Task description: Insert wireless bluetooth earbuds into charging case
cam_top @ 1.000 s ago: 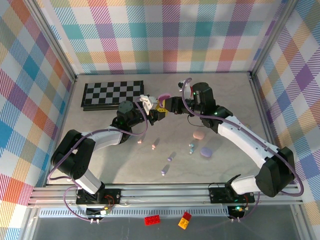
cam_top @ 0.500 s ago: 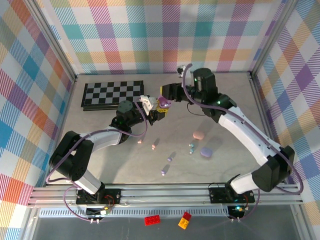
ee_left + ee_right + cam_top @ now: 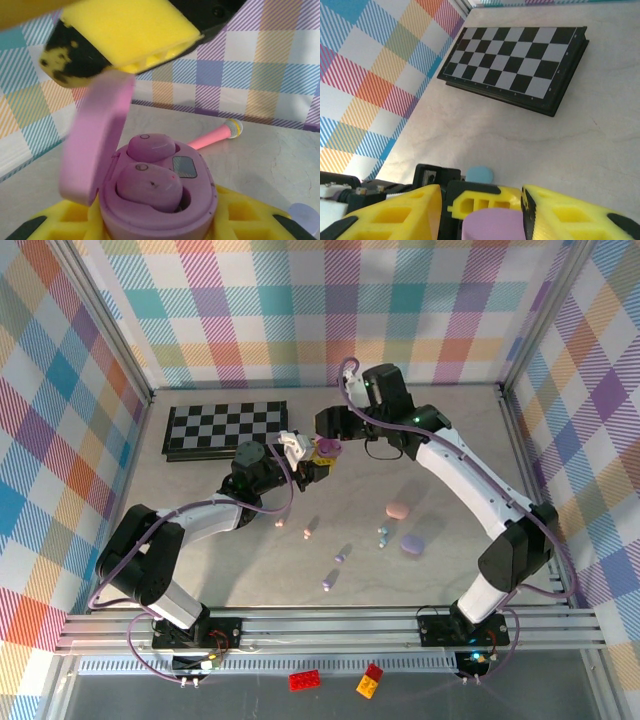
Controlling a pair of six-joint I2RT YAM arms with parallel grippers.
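Note:
A pink-purple charging case stands open, lid tipped up to the left. Two pink earbuds sit in its wells. My left gripper is shut on the case, its yellow fingers on both sides of the base. My right gripper hangs just over the lid, jaws apart, one yellow finger right above the lid's top edge. In the right wrist view the lid lies between that gripper's fingers. Loose earbuds lie on the table: pink, purple, blue.
A folded chessboard lies at the back left. A shut pink case and purple case sit to the right. A pink toy microphone lies behind the held case, and a light-blue piece beside the left gripper.
My right arm has swung left and back, from beside the case to above its lid, and its jaws have widened. The left gripper has kept still with the case.

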